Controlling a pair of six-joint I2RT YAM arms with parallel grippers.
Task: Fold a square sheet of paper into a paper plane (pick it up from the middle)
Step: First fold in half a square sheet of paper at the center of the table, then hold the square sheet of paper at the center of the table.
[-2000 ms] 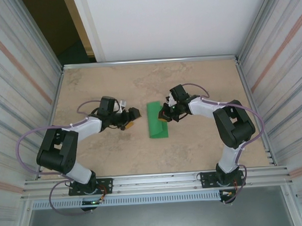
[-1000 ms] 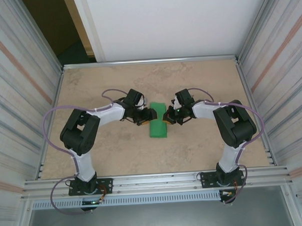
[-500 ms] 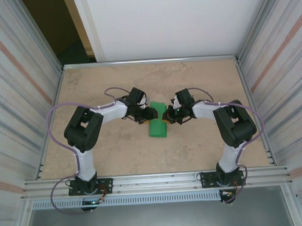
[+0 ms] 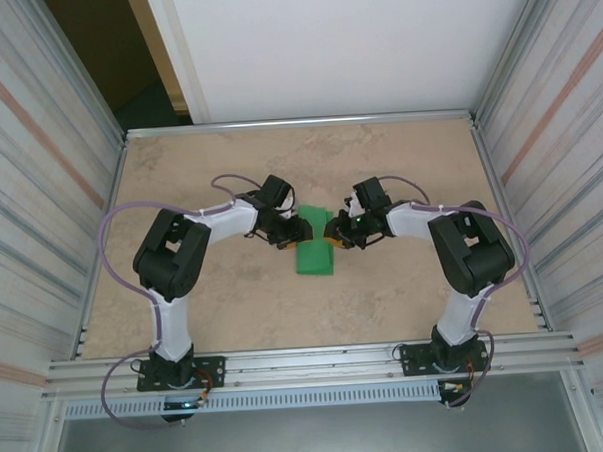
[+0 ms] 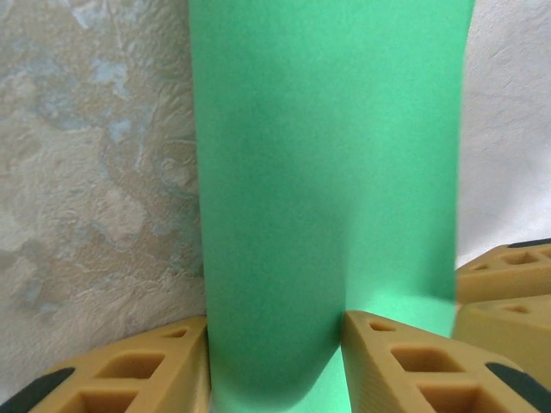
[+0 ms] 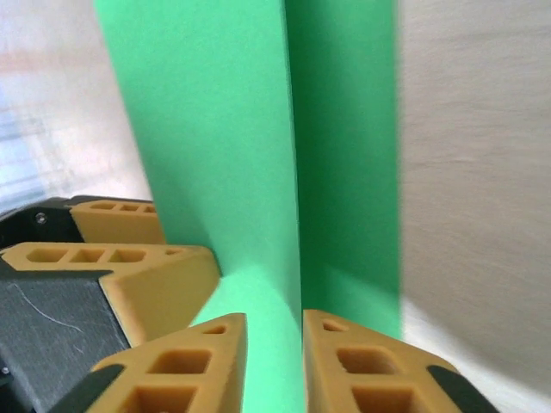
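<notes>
Fingers first. L fingers (image 4: 300,229): tan, set well apart in L wrist view, green paper (image 4: 315,255) running up between them as a tall strip that fills the gap, its edges meeting both inner faces. Squeeze or mere contact: can't tell. R fingers (image 4: 329,235): nearly closed in R wrist view, only a narrow slot, w/ the paper lying loose in it. Crease line runs straight away from the R tips, w/ a lit flap on one side and a darker layer on the other. Each wrist cam also catches the other pair's tan tips just beside the paper: R pair at lower right of L view, L pair at lower left of R view.

Top view: both pairs are about halfway along the paper, L at its left edge, R at its right. Paper is a folded narrow rectangle, long axis near to far, lying approx mid-table (image 4: 235,309), near end free. Both arms bend inward from bases at near edge, elbows out. Table marbled beige w/ metal rim; corrugated panels either side.
</notes>
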